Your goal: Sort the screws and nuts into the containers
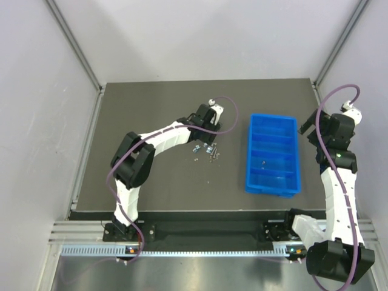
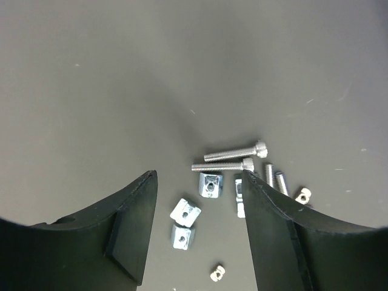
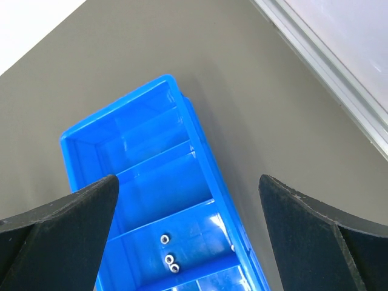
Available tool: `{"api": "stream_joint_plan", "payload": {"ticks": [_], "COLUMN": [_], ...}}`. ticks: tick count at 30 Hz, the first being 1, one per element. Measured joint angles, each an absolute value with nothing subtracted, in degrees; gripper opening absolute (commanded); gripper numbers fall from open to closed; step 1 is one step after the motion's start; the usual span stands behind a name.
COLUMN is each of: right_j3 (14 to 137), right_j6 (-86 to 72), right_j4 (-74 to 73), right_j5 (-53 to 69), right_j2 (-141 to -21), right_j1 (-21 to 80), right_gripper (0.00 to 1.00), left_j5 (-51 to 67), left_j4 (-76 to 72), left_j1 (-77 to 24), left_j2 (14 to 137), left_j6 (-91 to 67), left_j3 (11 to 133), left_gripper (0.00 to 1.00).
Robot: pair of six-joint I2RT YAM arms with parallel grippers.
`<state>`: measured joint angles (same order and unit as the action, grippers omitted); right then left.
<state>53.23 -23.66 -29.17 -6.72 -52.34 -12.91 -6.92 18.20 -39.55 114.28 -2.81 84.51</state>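
Hovering lower centre, left gripper (image 2: 198, 177) stood open over nuts (image 2: 186, 211) beside screws (image 2: 235, 151); judged best centred on one nut before closing. Right gripper (image 3: 188, 182) gaped over containers (image 3: 151, 188).

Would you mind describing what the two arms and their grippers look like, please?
Both the left arm and right arm have white links and bulky black joints, each trailed by a looping purple cable. The left gripper and right gripper carry broad, matte black, wedge-shaped fingers.
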Motion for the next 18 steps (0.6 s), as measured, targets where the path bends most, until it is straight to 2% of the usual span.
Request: {"api": "stream_joint_plan", "payload": {"ticks": [7, 14, 18], "right_j3": [52.29, 51.35, 51.33], "right_j6": [-23.62, -23.62, -23.62], "right_j4": [-29.17, -29.17, -29.15], "right_j5": [-7.03, -7.05, -7.07], "right_j2": [-52.6, -52.58, -52.56], "right_j1": [-12.91, -12.91, -12.91], "right_gripper": [1.0, 1.0, 1.0], "left_j5": [-4.25, -2.81, -1.93], "left_j4": [17.54, 16.05, 15.68], "left_j1": [-39.55, -39.57, -39.57], "left_j2": [116.14, 118.41, 120.53], "left_j6": [-1.1, -0.69, -0.6], "left_j3": [84.42, 84.53, 85.47], "left_gripper": [0.63, 0.69, 0.7]}}
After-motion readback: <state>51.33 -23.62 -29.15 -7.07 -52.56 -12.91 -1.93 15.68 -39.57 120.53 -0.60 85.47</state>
